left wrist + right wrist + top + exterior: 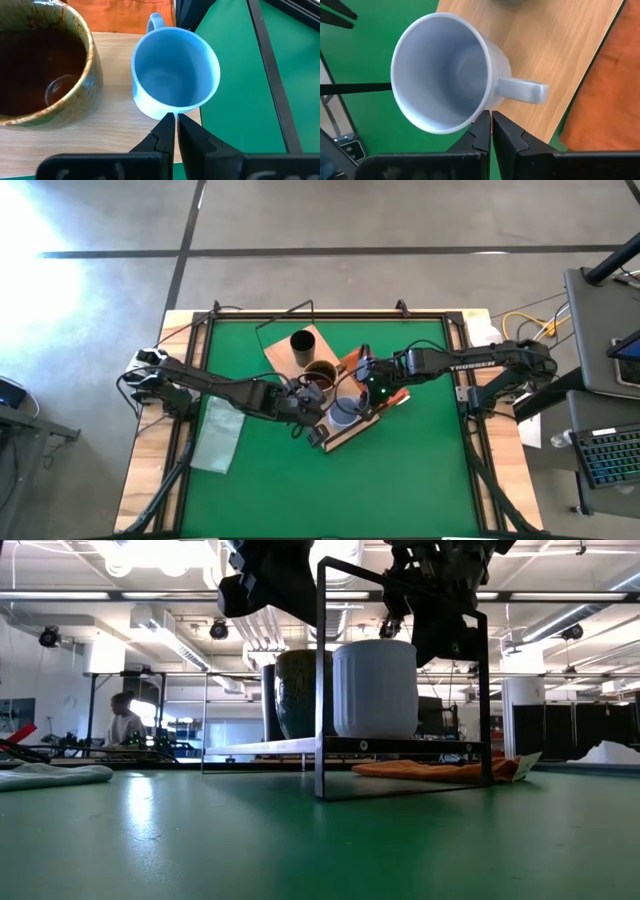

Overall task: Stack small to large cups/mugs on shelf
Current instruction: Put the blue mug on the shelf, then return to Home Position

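Observation:
The light-wood shelf (281, 352) lies slantwise on the green table. On it, in a row, stand the black cup (303, 343), the brown mug (320, 373) and the pale blue cup (345, 413), each upright on its base. My left gripper (176, 118) is shut, its tips at the blue cup's rim on the side away from the handle. My right gripper (490, 116) is shut, its tips at the rim beside the handle (522, 91). In the low view the blue cup (375, 688) stands on the shelf, with both grippers above it. My left gripper's shut fingertips (167, 125) point down at the blue cup's rim (165, 112); I cannot tell whether they touch it. My right gripper's shut fingertips (481, 125) point down at the rim next to the handle's root (487, 107); I cannot tell whether they touch it.
A reddish-orange cloth lies beside the shelf's right side. A pale cloth (218, 435) lies at the table's left. The shelf's black wire frame (320, 680) rises at its near end. A person (125, 720) sits far off in the room.

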`<action>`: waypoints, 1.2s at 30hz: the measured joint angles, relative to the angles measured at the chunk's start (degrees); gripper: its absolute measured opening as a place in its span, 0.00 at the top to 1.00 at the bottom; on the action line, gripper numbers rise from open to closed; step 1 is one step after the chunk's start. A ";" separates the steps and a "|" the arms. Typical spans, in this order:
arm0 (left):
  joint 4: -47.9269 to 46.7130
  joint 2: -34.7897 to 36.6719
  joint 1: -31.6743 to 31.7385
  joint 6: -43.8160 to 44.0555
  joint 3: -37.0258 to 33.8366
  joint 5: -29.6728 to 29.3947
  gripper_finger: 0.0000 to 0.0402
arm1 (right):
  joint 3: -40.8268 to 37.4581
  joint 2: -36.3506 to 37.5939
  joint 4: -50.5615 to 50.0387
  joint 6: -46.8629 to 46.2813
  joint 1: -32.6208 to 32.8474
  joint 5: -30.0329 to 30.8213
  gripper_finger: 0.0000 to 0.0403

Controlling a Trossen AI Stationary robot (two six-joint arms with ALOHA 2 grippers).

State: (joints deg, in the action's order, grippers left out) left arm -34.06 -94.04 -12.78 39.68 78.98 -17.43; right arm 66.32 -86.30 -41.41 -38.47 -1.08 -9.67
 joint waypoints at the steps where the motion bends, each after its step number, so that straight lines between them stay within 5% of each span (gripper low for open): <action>1: 0.00 0.00 0.00 -0.06 0.00 0.00 0.99 | 0.00 0.09 -0.07 0.04 0.00 0.00 0.98; 12: 0.04 9.12 -0.18 -9.02 1.58 2.78 0.99 | 7.65 6.58 -0.46 5.47 -0.07 4.35 0.98; 21: 1.21 22.23 -0.90 -2.10 0.78 7.74 0.99 | 19.62 16.19 0.82 0.44 0.67 4.82 0.98; 25: 12.89 25.48 -2.96 -14.61 -1.55 13.76 0.99 | 20.58 19.87 6.54 14.51 6.47 2.30 0.98; 28: 26.21 26.93 -3.98 -18.04 -7.92 18.60 0.99 | 17.22 21.80 10.46 16.82 11.61 -0.20 0.98; 32: 42.45 29.07 -4.31 -18.33 -21.69 18.43 0.99 | 5.48 25.22 19.65 15.11 17.64 3.75 0.98; 36: 55.99 35.29 -1.92 -20.62 -31.80 19.69 0.99 | -6.41 32.60 28.64 15.40 15.79 2.68 0.98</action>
State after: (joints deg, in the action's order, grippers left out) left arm 21.93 -58.75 -14.69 19.06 47.18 2.25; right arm 59.92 -53.70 -12.78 -23.07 14.71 -6.99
